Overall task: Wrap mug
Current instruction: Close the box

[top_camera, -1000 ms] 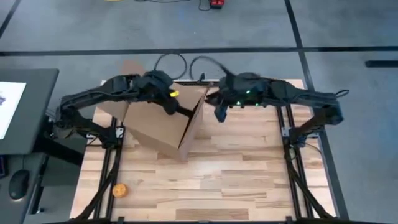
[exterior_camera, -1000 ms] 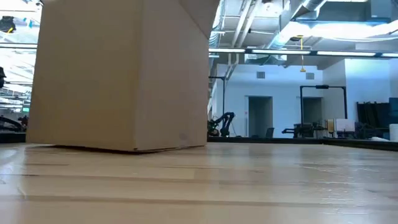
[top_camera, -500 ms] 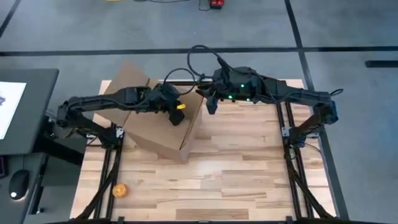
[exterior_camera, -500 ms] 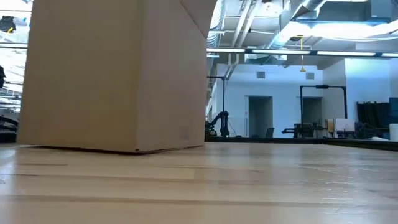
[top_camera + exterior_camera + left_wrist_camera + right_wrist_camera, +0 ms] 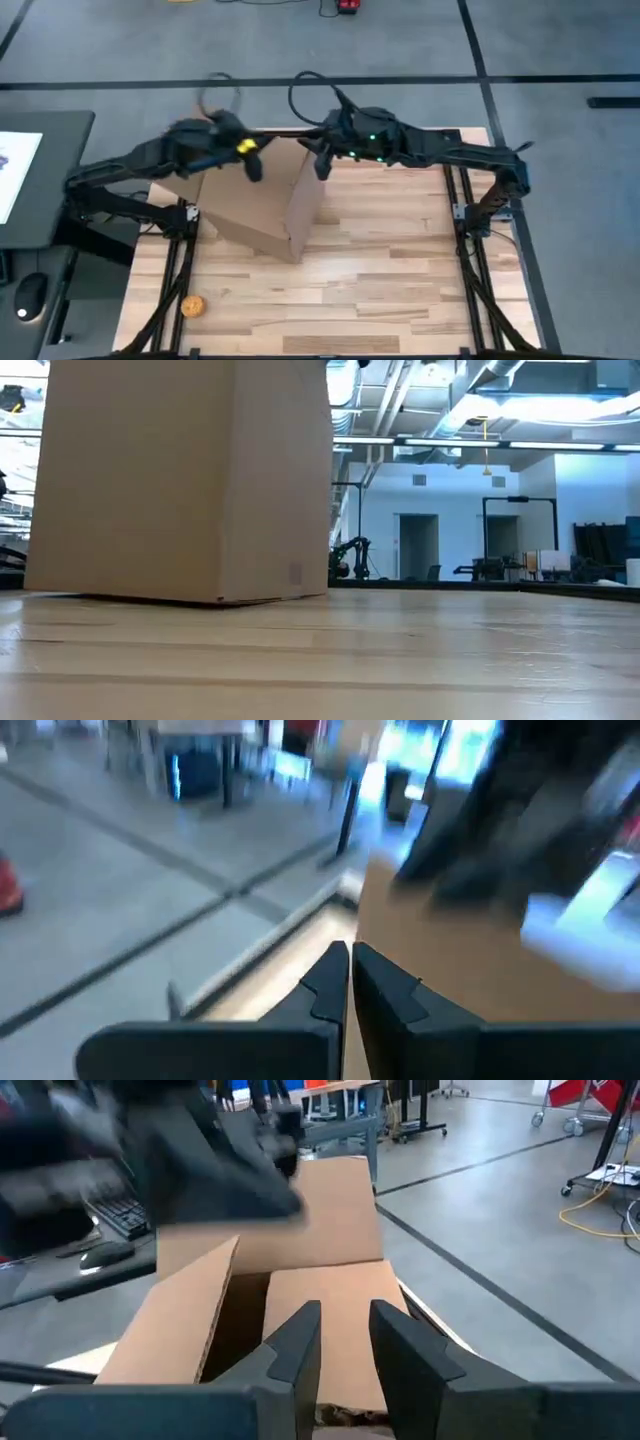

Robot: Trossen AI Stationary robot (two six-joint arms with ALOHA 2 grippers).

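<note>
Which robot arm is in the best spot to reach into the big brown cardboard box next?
Probably the right. The right gripper hangs over the open brown cardboard box, its wrist view looking across the top flaps with fingers slightly apart. The left gripper, fingers pressed together, sits above the box's far edge.

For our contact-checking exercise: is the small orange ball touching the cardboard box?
Apart. The high view shows the orange ball alone near the table's front-left corner, bare wood between it and the cardboard box.

Even overhead light, soft shadows. Left arm [image 5: 170, 160] smeared by motion blur from above; left wrist view blurred throughout. Cardboard box [image 5: 180, 480] sharp at table height; bright ceiling glare beyond, room hazy.
</note>
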